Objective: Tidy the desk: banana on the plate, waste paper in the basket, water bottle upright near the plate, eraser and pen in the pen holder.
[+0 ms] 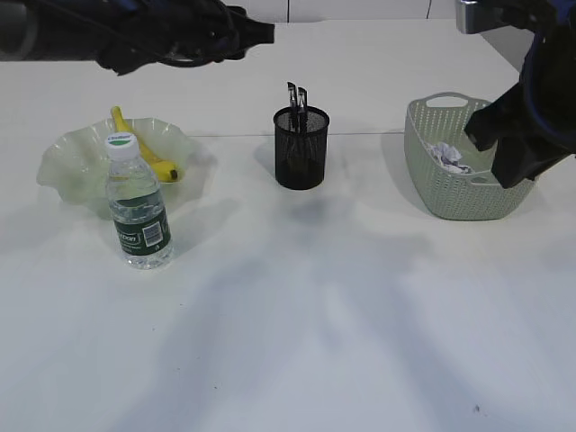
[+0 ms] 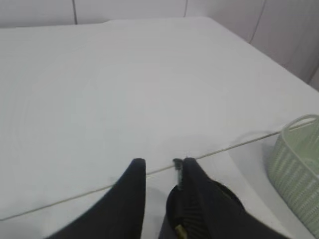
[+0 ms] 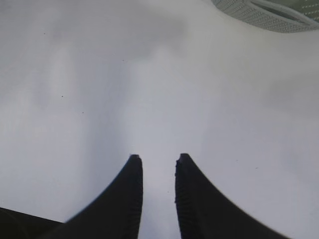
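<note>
The banana (image 1: 148, 148) lies on the pale green plate (image 1: 67, 166). Just in front of the plate the water bottle (image 1: 138, 202) stands upright. Two dark pens (image 1: 297, 99) stick out of the black mesh pen holder (image 1: 301, 148); the eraser is hidden. Crumpled waste paper (image 1: 447, 156) lies in the green basket (image 1: 450, 193). My left gripper (image 2: 162, 162) is open and holds nothing, high over the table's far side, with a pen (image 2: 178, 169) top showing beside its right finger. My right gripper (image 3: 157, 158) is open with nothing in it, above bare table beside the basket (image 3: 264, 12).
A thin seam (image 1: 216, 135) runs across the white table behind the objects. The left arm (image 1: 135, 31) stretches across the top left, and the right arm (image 1: 531, 117) hangs over the basket's right side. The basket's rim (image 2: 299, 164) shows in the left wrist view.
</note>
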Robot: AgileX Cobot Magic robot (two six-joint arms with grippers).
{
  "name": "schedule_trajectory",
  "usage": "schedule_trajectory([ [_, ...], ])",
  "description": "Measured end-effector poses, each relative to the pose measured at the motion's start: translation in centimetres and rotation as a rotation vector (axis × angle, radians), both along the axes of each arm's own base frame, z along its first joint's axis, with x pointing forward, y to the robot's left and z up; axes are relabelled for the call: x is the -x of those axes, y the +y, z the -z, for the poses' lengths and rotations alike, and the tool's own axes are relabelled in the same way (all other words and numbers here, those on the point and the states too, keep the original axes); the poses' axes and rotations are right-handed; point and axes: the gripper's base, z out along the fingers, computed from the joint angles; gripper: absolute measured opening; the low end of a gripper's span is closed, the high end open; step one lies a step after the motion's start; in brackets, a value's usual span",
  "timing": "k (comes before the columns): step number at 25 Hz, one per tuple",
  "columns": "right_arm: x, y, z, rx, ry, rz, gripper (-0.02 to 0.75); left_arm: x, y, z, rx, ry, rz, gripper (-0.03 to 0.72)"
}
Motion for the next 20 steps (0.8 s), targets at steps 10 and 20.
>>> schedule_trajectory([
  [10, -0.2, 0.1, -0.7, -0.003, -0.024, -0.016, 0.177, 4.4, 3.9, -5.0, -0.162, 0.310, -0.224, 0.171],
  [20, -0.3, 0.0, -0.8, 0.013, -0.037, -0.028, 0.177, 6.0, 7.6, -3.8, -0.173, 0.679, -0.142, 0.262],
])
